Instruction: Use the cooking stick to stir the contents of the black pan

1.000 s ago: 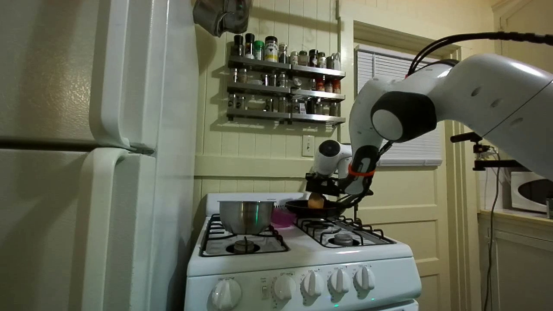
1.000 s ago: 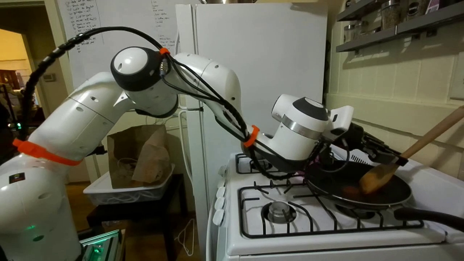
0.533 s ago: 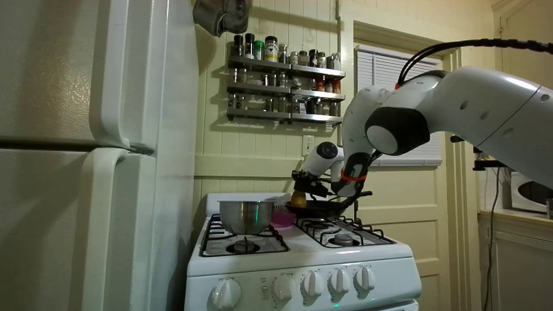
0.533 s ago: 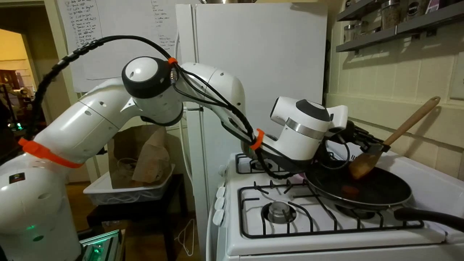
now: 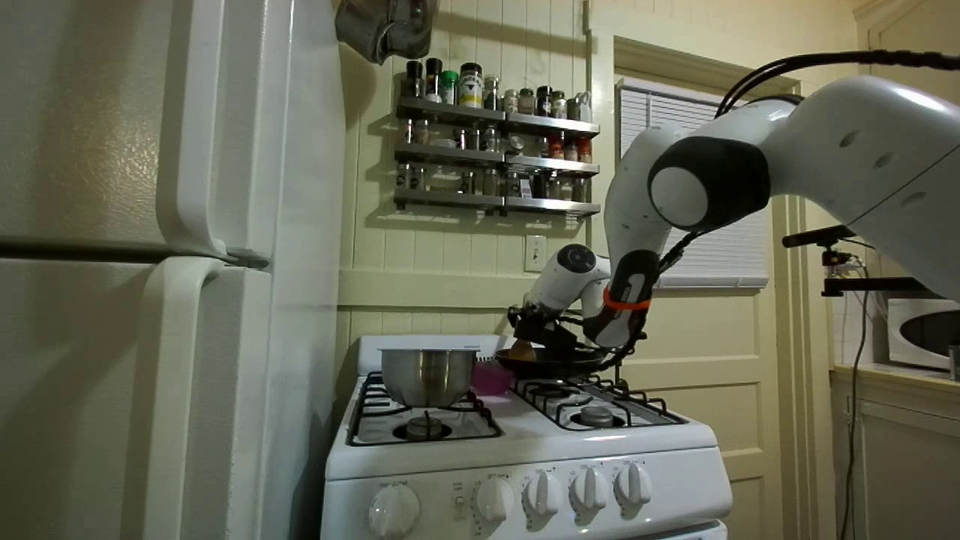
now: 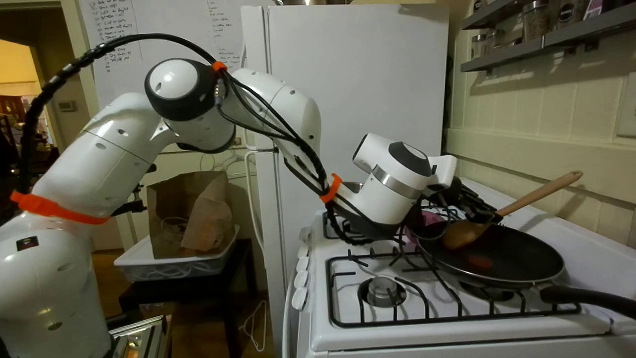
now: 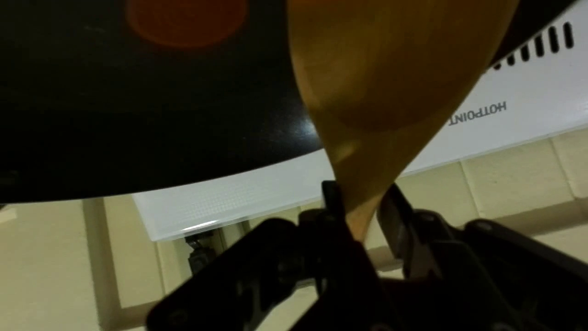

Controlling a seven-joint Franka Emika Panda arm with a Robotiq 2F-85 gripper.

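The black pan (image 6: 526, 256) sits on a back burner; it also shows in an exterior view (image 5: 551, 370) and fills the upper left of the wrist view (image 7: 161, 115). A reddish round patch (image 6: 480, 262) shows on its floor. My gripper (image 7: 360, 197) is shut on the wooden cooking stick (image 7: 390, 82) at the neck, just behind the broad head. In an exterior view, the stick's head (image 6: 462, 235) is over the pan's left part, inside the rim, and its handle slants up right. I cannot tell whether the head touches the pan floor.
A steel pot (image 5: 427, 377) stands on the other side of the stove, with a pink bowl (image 5: 491, 377) between it and the pan. The pan handle (image 6: 591, 297) sticks out to the right. The stove's white back panel (image 7: 257, 193) and the wall are close behind.
The stick's head rose, then came lower while moving left across the pan in an exterior view. The handle now slants flatter. The arm's upper joints dipped and rose again. The pan stayed in place.
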